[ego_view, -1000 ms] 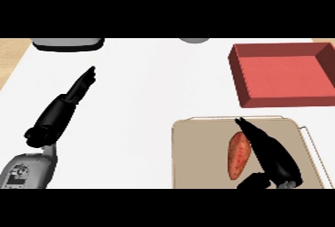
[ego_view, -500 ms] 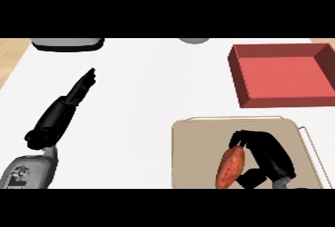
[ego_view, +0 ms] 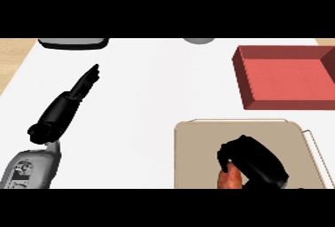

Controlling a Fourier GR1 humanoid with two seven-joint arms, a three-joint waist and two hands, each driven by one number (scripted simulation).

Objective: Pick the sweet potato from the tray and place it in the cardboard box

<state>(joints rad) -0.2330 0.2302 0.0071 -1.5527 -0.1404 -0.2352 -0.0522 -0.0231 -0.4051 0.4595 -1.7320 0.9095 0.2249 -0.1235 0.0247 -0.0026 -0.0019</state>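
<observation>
Head view: right hand [ego_view: 252,160] hides most of sweet potato [ego_view: 230,179] on tray [ego_view: 196,150].

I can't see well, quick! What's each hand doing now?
Left hand: open, fingers straight, holding nothing.
Right hand: curled round the sweet potato, over the tray.

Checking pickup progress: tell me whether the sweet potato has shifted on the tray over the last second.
Yes. The sweet potato has slid toward the tray's near edge, with the right hand curled over it.
</observation>
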